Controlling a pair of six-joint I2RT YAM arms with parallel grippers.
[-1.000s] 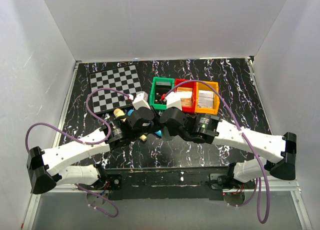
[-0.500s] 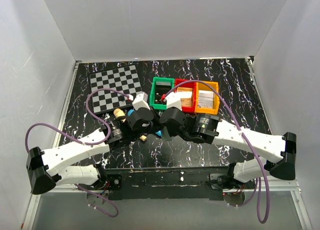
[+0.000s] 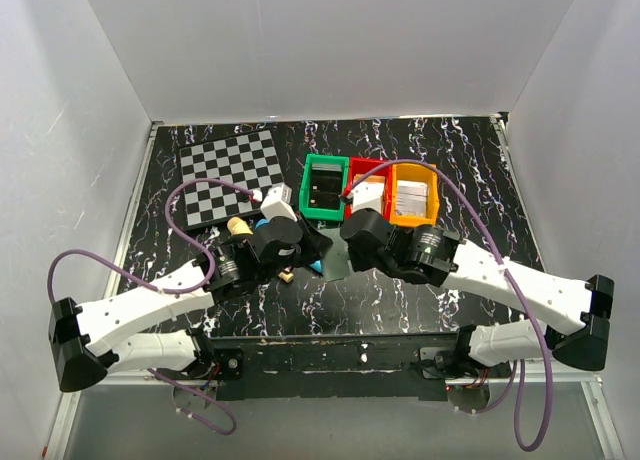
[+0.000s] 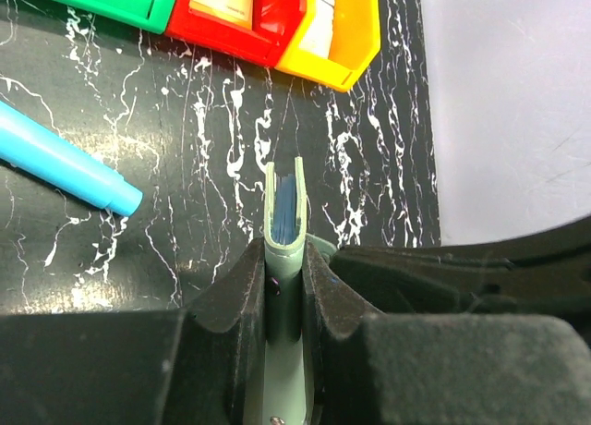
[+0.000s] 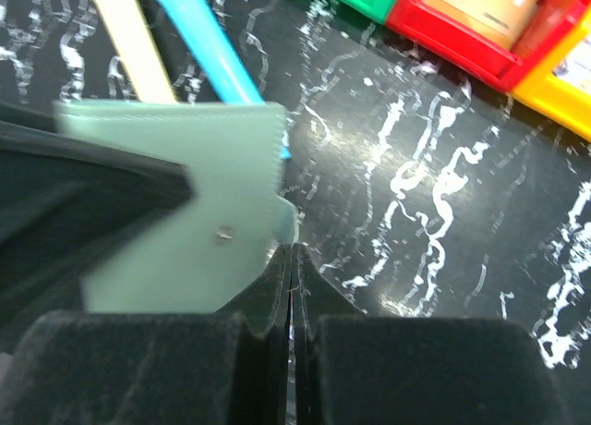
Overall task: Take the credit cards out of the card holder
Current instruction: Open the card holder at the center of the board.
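The left gripper [image 4: 284, 263] is narrowed onto the holder [image 4: 286, 208], which stands on edge between its jaws, folded, the open edge facing away. The right gripper [image 5: 291, 259] is pressed fully together right at the holder's tab [image 5: 288, 224]; whether the tab is actually pinched there is hard to tell from this angle. The holder hangs between the two arms, well above the table [image 4: 212, 166] and near the bins.

No card is out yet. Only a dark blue layer shows inside the fold, so opening the holder and drawing the cards are both left to do, as I judge it.

Count: one holder, no cards visible, one blue pen [image 4: 65, 162], three bins: green [image 4: 92, 0], red [image 4: 235, 32], yellow [image 4: 342, 37].
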